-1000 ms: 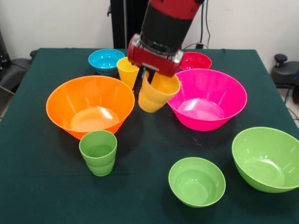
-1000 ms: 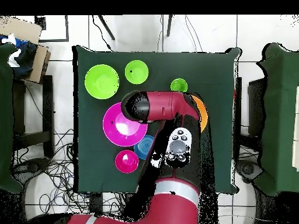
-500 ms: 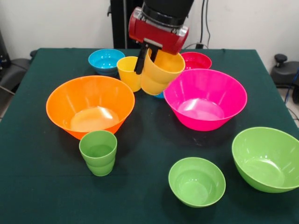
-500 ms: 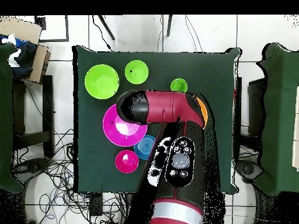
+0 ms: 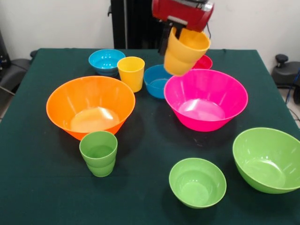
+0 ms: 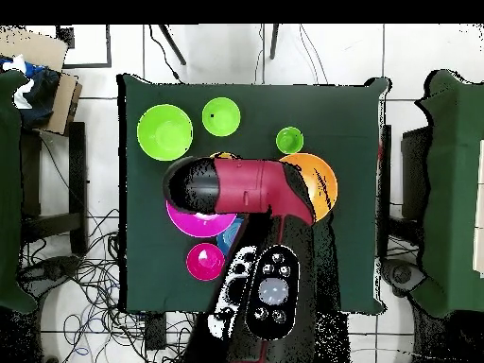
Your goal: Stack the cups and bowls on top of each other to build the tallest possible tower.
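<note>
On the dark green table, going from the left edge: the large orange bowl sits mid-left with the green cup touching its near side. Behind them, toward the far edge, stand the light blue bowl, the yellow cup and the darker blue bowl, which has come into sight now the arm has moved off. High over the hot pink bowl's far rim, the gripper is clamped on the orange-yellow cup, tilted and clear of everything; a second ago it hung lower, by the yellow cup. It looks to be carrying the cup toward a base, perhaps the pink bowl. The red-pink bowl peeks out behind. The small lime green bowl and the large lime green bowl sit at the near right corner.
</note>
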### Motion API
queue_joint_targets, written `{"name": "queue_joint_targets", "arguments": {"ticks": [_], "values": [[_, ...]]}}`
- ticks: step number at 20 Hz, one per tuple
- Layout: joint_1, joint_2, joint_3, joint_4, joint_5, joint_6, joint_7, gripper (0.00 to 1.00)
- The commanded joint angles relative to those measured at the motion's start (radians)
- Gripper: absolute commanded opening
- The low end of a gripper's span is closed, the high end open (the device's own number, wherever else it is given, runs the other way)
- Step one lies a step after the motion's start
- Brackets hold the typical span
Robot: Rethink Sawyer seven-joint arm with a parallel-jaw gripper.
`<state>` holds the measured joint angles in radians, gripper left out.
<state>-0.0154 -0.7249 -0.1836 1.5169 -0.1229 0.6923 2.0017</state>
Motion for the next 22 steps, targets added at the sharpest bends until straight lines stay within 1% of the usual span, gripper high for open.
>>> {"name": "queue_joint_targets", "arguments": {"ticks": [1, 4, 7, 15, 22], "values": [[0.049, -0.052, 0.098, 0.107, 0.043, 0.172, 0.062, 0.0], [0.065, -0.056, 0.087, 0.103, 0.052, 0.183, 0.071, 0.0], [0.069, -0.036, 0.08, 0.084, 0.052, 0.172, 0.078, 0.0], [0.07, 0.021, 0.075, 0.054, 0.054, 0.109, 0.092, 0.0], [0.072, 0.05, 0.067, 0.029, 0.046, 0.084, 0.101, 0.0]]}}
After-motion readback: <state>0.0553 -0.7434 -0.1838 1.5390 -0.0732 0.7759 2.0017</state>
